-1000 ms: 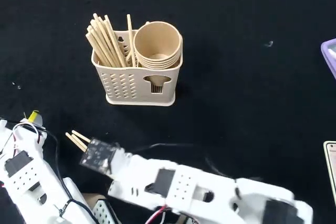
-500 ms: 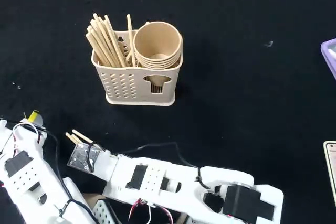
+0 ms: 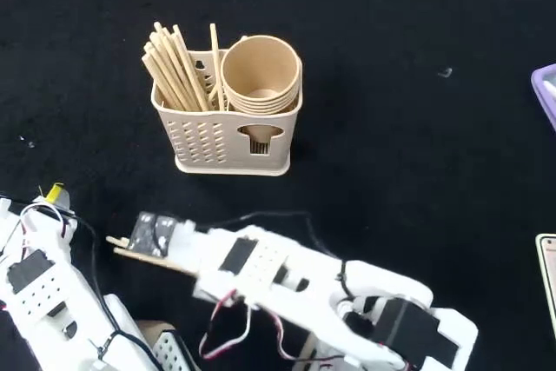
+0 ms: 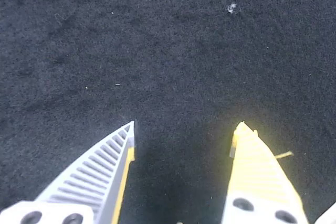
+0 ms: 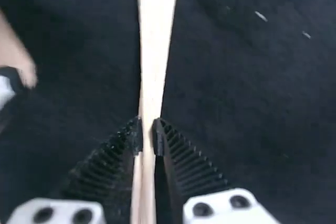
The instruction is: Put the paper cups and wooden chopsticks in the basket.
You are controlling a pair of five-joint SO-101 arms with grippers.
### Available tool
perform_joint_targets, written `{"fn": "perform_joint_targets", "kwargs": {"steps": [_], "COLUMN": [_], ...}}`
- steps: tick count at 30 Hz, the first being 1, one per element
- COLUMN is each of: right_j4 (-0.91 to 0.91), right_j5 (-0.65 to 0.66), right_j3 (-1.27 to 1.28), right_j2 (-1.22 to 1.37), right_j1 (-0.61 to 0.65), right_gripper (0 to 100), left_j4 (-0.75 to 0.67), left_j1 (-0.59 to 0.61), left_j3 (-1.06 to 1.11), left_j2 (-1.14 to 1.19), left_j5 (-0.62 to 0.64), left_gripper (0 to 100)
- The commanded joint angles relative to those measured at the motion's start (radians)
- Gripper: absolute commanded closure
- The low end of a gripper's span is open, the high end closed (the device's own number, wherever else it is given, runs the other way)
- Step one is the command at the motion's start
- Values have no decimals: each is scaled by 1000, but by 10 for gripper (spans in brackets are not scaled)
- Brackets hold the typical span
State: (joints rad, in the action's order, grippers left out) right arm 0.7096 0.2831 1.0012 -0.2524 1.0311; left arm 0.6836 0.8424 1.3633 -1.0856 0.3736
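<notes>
Beige basket (image 3: pixel 221 141) dotted with holes, tan cups (image 3: pixel 261 71), pale chopsticks (image 3: pixel 174 62), black surface (image 3: pixel 417 171); left hand (image 4: pixel 186 125) yellow and grey, right hand (image 5: pixel 147 123) black

Even light from above reaches the matte black tabletop (image 3: pixel 417 171), which soaks it up. The pale basket (image 3: pixel 208 141) stands brightly lit. A darker shadow pools beneath the left gripper (image 4: pixel 186 125); the wooden chopsticks (image 5: pixel 155 35) look nearly washed out.

basket (image 3: pixel 224 141) upright | cups (image 3: pixel 261 77) stacked inside | chopsticks (image 3: pixel 172 65) leaning inside | chopstick pair (image 5: pixel 155 35) in right tool (image 5: pixel 147 125)
</notes>
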Motion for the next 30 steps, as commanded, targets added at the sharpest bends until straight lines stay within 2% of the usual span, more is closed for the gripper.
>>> {"fn": "perform_joint_targets", "kwargs": {"steps": [1, 12, 19, 30], "right_j4": [48, 57, 52, -8], "right_j5": [46, 46, 40, 52], "right_j3": [-42, -61, -62, -79], "right_j2": [4, 4, 12, 15], "right_j1": [-101, -126, 17, 35], "right_gripper": [987, 982, 793, 836], "left_j4": [-5, -5, -5, -5], "left_j1": [-2, -2, -4, -4], "left_j3": [-13, -13, -13, -13], "left_j2": [-14, -14, -14, -14], "left_j5": [-6, -6, -6, -6], "left_gripper": [708, 708, 708, 708]}}
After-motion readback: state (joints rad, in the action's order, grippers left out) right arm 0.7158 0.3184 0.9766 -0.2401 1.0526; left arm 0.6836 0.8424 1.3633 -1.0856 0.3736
